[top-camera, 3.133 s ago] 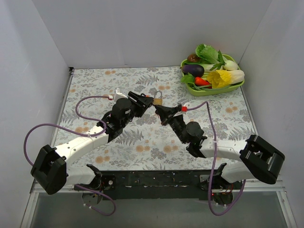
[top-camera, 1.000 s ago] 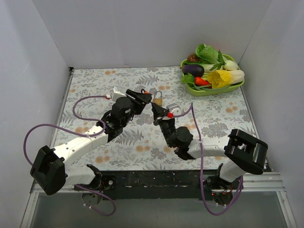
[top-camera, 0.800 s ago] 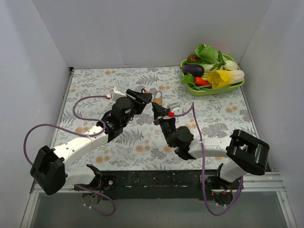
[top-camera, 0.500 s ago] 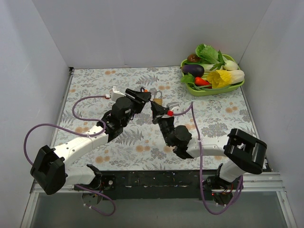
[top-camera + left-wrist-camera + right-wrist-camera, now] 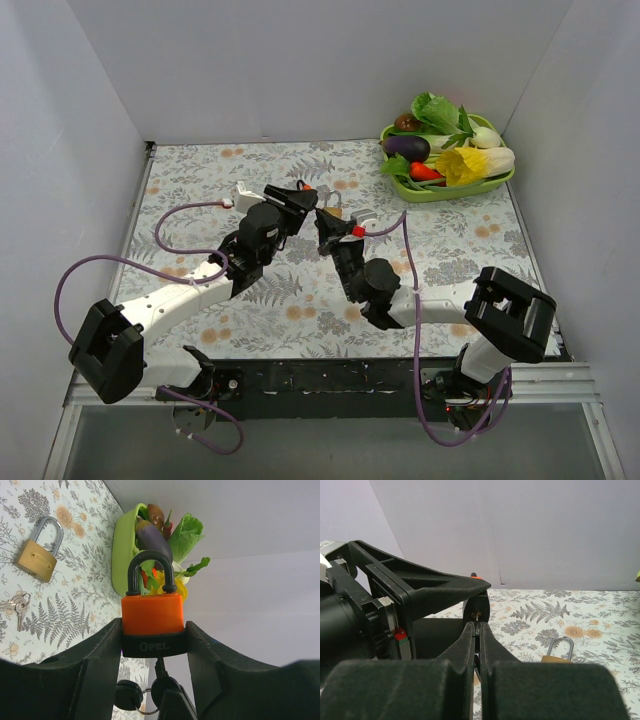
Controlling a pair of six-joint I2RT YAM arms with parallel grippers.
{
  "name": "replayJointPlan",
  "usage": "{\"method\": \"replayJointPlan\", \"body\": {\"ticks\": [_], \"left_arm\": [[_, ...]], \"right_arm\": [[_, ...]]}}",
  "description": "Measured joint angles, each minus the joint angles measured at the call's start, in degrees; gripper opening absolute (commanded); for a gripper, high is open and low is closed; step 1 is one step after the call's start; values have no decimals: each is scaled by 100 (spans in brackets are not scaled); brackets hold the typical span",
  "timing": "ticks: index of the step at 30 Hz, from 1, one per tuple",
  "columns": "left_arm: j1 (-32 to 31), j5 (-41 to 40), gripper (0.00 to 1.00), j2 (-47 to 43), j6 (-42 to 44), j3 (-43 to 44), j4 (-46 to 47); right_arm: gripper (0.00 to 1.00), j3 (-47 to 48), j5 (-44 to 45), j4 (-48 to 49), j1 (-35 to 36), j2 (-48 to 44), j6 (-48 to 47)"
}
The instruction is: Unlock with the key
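My left gripper (image 5: 153, 630) is shut on an orange padlock (image 5: 152, 615) with a black base. It holds the padlock above the table, and the black shackle is closed. My right gripper (image 5: 477, 627) is shut on a key (image 5: 477, 617) whose blade sits in the keyhole in the padlock's base (image 5: 476, 609). In the left wrist view the key (image 5: 161, 672) hangs under the base, with a second black-headed key (image 5: 128, 694) on its ring. In the top view both grippers, left (image 5: 298, 200) and right (image 5: 322, 222), meet at mid-table.
A brass padlock (image 5: 37, 555) lies on the floral cloth, with a small bunch of keys (image 5: 17, 607) beside it; it also shows in the right wrist view (image 5: 557, 652). A green tray (image 5: 450, 195) of vegetables stands at the back right. White walls close in the table.
My right arm has swung left and forward, bringing the key up to the padlock's base. The left arm has kept the padlock almost in place.
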Motion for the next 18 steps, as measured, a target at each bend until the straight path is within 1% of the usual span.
{"method": "replayJointPlan", "body": {"ticks": [8, 13, 18], "left_arm": [[-63, -149, 0, -13, 0, 0, -59], [-278, -149, 0, -116, -13, 0, -238], [-382, -61, 0, -251, -46, 0, -254]], "right_arm": [[1, -114, -24, -15, -35, -85, 195], [1, -595, -280, -125, -70, -599, 472], [1, -835, -450, -195, -72, -1010, 702]]}}
